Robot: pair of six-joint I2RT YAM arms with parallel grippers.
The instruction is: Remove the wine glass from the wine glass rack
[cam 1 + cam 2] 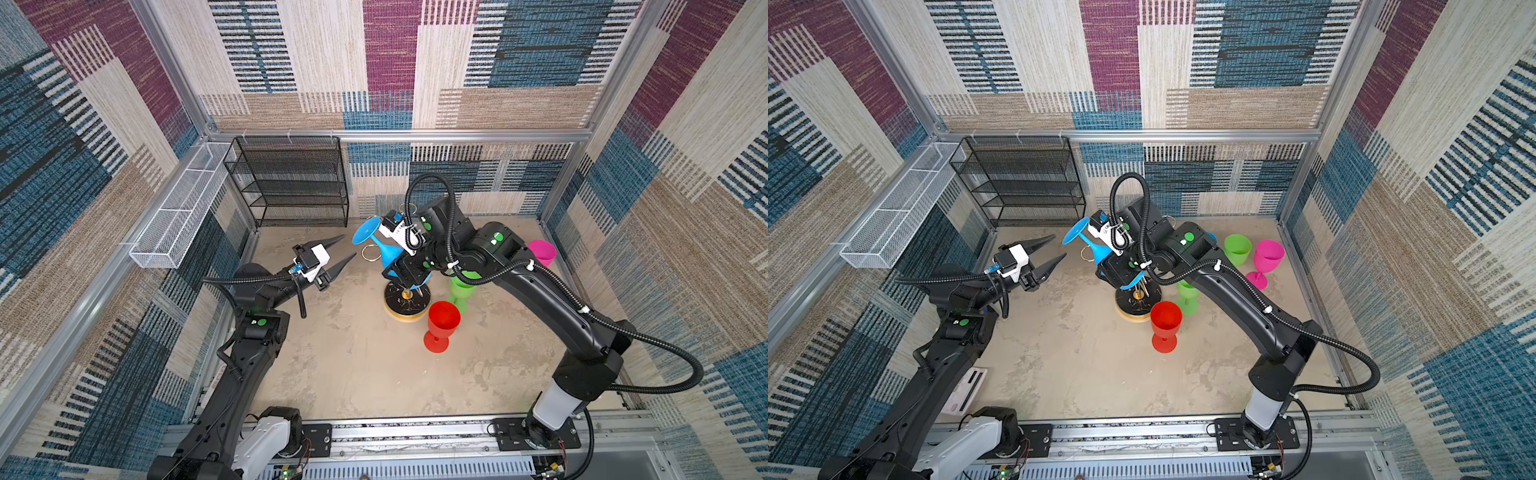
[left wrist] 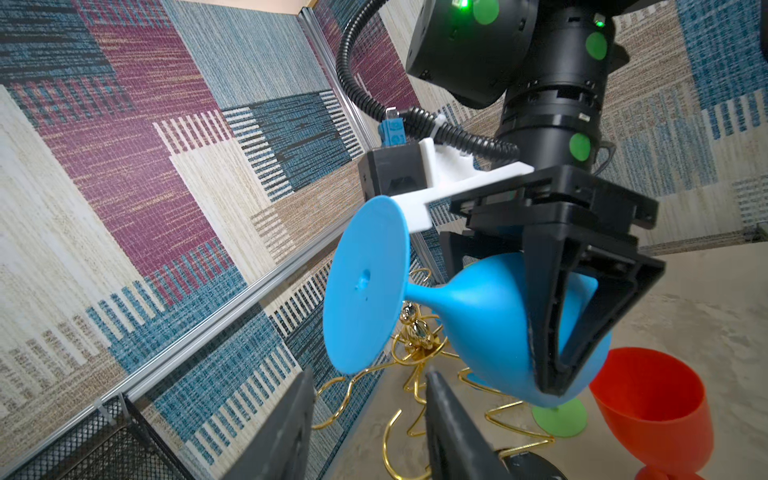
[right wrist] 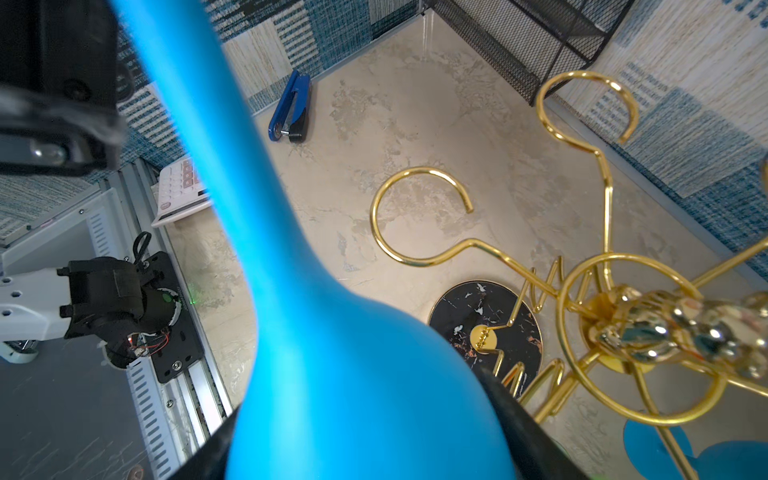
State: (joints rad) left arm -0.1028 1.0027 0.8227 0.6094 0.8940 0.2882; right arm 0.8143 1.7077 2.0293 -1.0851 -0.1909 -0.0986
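Removal step: right gripper (image 2: pixel 511 328) clamps the bowl of the blue wine glass (image 1: pixel 384 251), tilted just above the wine glass rack (image 3: pixel 457 320), apparently unhooked; left gripper (image 1: pixel 349 245) gapes empty beside the rack; next, pass the glass to the left gripper

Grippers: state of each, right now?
Left gripper: open, holding nothing.
Right gripper: closed on the blue wine glass, fingers around its bowl.

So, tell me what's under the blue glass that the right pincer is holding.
Below the blue glass, clamped in the right pincer, stands the gold rack on its black marbled base. The glass and the arm's wrist cover most of its arms in both top views.
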